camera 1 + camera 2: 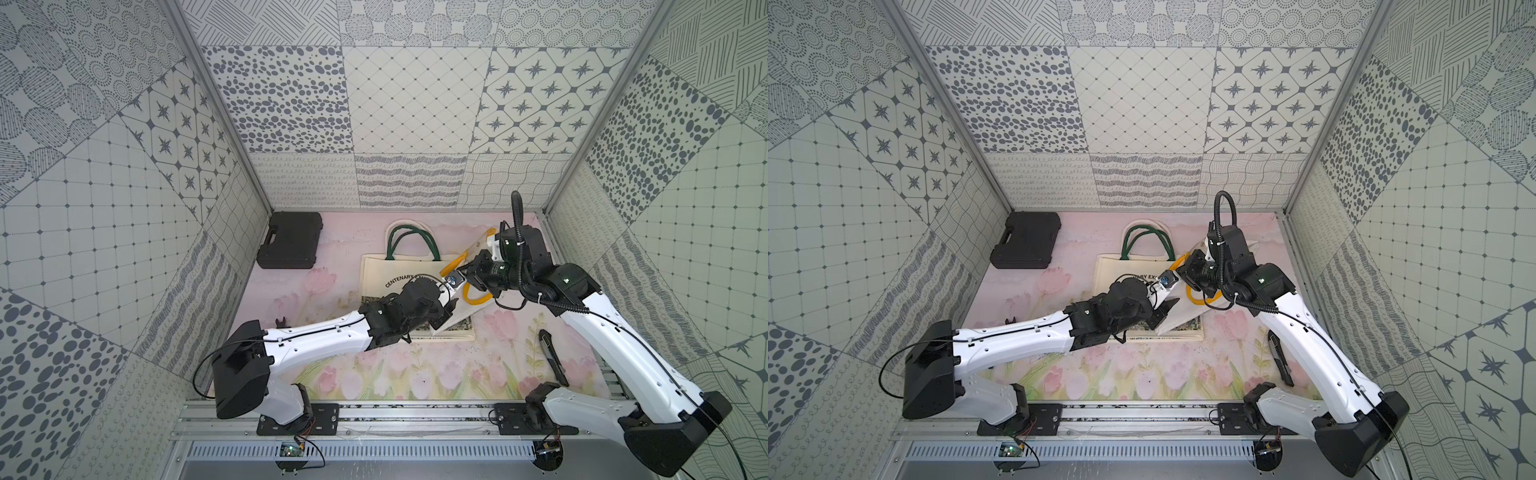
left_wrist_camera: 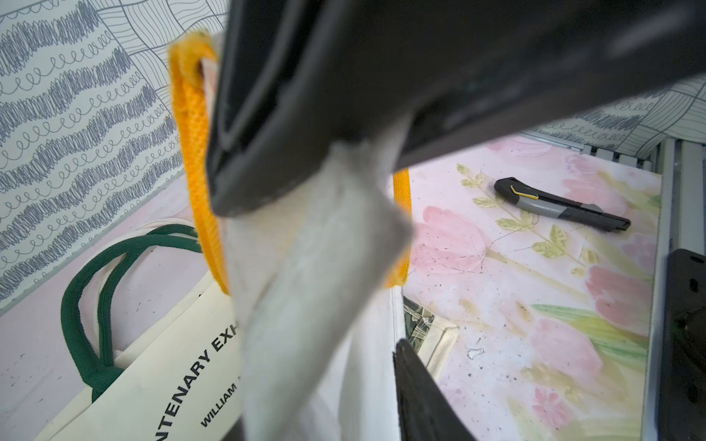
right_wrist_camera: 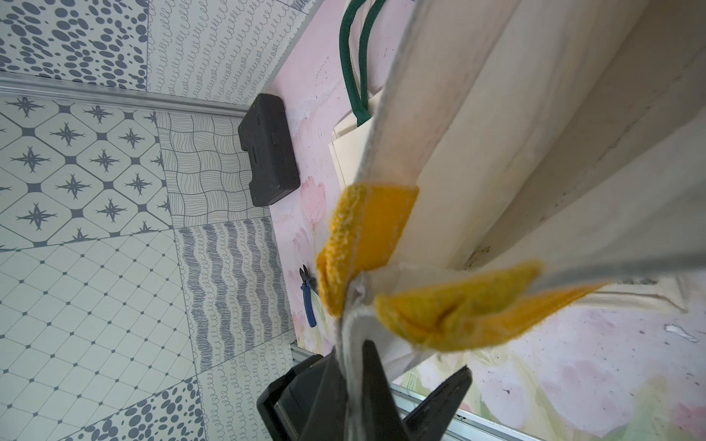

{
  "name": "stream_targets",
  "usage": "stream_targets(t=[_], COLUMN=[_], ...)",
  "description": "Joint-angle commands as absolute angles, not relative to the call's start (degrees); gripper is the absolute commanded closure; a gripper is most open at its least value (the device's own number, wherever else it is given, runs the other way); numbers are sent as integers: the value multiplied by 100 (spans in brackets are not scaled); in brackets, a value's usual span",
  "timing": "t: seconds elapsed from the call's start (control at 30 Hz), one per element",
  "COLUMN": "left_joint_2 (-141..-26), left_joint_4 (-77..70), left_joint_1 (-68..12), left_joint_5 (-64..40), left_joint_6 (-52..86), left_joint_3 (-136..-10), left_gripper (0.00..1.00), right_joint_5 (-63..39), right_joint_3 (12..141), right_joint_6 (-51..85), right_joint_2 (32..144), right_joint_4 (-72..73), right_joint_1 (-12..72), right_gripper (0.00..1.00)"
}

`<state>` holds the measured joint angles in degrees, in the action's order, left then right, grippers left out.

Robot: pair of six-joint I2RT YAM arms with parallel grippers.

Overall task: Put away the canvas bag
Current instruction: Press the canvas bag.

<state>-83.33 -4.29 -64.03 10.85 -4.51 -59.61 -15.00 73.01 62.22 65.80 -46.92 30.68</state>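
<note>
Looks like mid-regrasp: one hold made, second not yet. Yellow-handled canvas bag (image 1: 457,316) hanging slantwise off the counter (image 1: 324,365), over the right half of a green-handled tote (image 1: 380,272) lying flat, printed "CENTENARY EXH…". Cannot tell whether touching the tote below.

Pinched at the rim, right by the root of a yellow handle (image 3: 366,229), by the right fingers (image 3: 372,397): clenched on the cloth edge, plain in the right wrist view. Upper part of the same bag sitting between the left fingers (image 2: 267,133): spread apart, upper one against the cloth, no clamp visible, so counted as released around the cloth.

Next, by my read: close the left on that part, with real bite past the hem, not just the tip. Then either draw the two holds apart to flatten the panel or bring them together to fold; cannot tell which. Final spot not evident either; maybe into or onto the tote, only a guess.

Worth watching: loose yellow handle loop close to both wrists, easy to snag. Limp canvas, likely to slip from a shallow pinch. Stay clear of the utility knife (image 1: 552,361) on the right of the counter; black case (image 1: 291,239) in the far left corner well apart.
</note>
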Motion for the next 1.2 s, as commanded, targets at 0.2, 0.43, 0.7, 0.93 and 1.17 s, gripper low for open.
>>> stream_targets(t=[0.2,0.43,0.7,0.93,1.17], left_joint_2=[-7483,-7422,-7959,-8220,-8019], left_joint_4=[-1679,-2175,-2045,-1328,-1415], left_joint_1=[-6368,-6356,-6359,-6406,-6442], left_joint_5=[318,51,-50,1300,1539], left_joint_6=[-950,-947,-932,-944,-874], left_joint_3=[-5508,-5221,-5588,-5942,-5542], left_gripper=[61,60,60,71,61], right_joint_5=[-1853,-2099,-2432,-2510,-2619], right_joint_3=[7293,7170,7014,7157,7456], right_joint_6=[6073,6250,6463,6384,6276], right_joint_2=[6561,6571,6514,6531,6704], right_joint_4=[-4699,-4476,-4055,-4072,-4171], right_joint_1=[3060,3039,3041,3024,2984], right_gripper=[100,100,100,100,100])
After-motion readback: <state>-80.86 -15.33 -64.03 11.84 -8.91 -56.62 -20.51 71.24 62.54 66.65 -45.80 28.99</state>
